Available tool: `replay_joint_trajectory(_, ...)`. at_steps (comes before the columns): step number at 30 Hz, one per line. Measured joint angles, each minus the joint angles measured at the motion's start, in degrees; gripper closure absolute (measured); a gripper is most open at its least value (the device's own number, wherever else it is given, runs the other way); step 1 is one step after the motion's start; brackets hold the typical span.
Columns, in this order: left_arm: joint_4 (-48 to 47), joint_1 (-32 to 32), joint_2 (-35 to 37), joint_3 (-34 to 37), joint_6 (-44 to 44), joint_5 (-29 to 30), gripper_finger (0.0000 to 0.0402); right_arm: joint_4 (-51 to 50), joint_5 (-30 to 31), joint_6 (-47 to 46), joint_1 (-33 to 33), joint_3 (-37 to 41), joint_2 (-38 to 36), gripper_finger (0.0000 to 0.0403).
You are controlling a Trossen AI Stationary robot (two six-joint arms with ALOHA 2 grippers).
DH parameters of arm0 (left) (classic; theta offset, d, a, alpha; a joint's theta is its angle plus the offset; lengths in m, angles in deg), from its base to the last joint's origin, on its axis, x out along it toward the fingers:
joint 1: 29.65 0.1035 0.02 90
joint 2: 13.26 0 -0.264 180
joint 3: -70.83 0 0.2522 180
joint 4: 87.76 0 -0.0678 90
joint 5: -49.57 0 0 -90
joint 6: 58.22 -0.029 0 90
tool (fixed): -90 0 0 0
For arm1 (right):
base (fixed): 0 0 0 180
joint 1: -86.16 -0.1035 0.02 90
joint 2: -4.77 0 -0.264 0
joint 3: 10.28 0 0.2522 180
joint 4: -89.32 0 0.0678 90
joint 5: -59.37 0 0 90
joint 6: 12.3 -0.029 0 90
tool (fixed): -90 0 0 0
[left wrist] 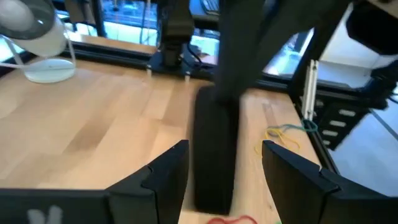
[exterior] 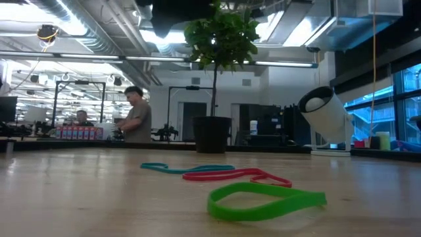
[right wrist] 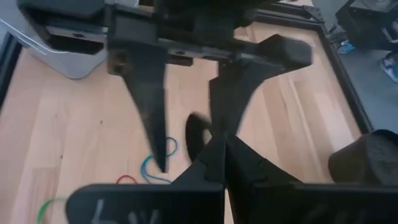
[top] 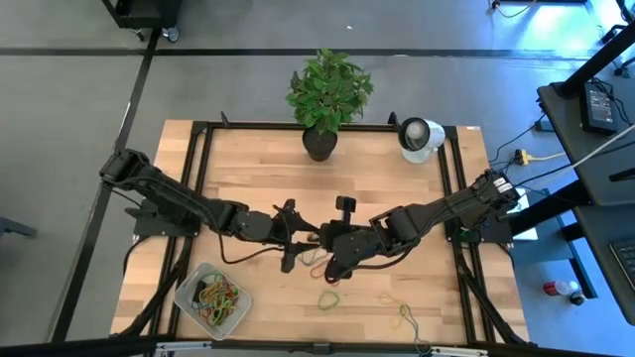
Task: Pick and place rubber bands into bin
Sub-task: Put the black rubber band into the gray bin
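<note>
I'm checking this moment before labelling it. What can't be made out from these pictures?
- High view: the bands in the bin form one tangle; no count possible.
- High view: whether the right gripper holds a band; the arms hide the table between it and the left gripper.
- Low view: bin and both grippers are out of frame.
- Left wrist view: the red band is cut by the edge.
</note>
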Motion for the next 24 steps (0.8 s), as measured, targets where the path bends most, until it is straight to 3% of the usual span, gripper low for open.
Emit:
replay_joint_trajectory(9,0.02,0.00,0.02,0.00,0.00,0.41,0.0219,0.92,-0.32,-0.41,0.00,0.00,0.00,0.0401)
replay_joint_trajectory(12,-0.93,0.00,0.02,0.00,0.24,-1.47,0.0257,0.90,-0.30,-1.51,0.00,0.00,0.00,0.0399)
replay_joint_trajectory(18,-1.41,0.00,0.02,0.02,0.79,-3.46,0.0382,0.88,-0.62,-1.97,0.00,0.00,0.00,0.0399)
replay_joint_trajectory(24,-1.44,0.00,0.02,0.02,0.91,-3.50,0.0399,0.20,-0.98,-5.57,0.02,0.00,0.00,0.0383)
